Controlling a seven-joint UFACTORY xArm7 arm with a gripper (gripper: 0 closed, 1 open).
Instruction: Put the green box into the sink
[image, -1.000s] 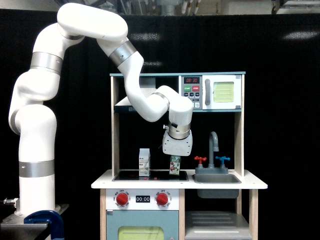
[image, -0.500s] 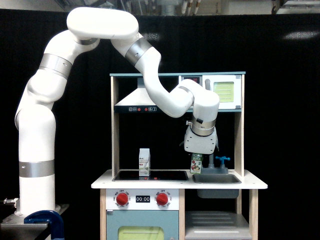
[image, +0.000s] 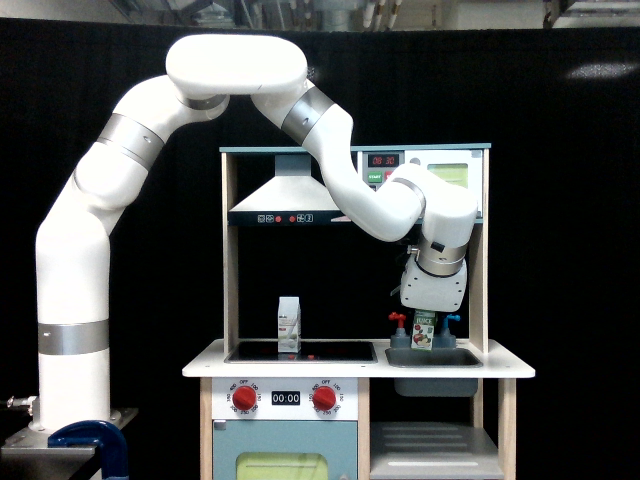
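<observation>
Gripping green box (image: 423, 334) | pincer (image: 425, 320) pinching it (fingertips hidden) | above sink (image: 434, 357), faucet obscured

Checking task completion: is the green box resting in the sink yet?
Not yet: the green box hangs upright under the pincer, above the sink.

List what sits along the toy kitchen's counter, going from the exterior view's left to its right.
Cooktop → white-grey carton → red tap handle → green box held by the end effector over the sink → blue tap handle.
</observation>
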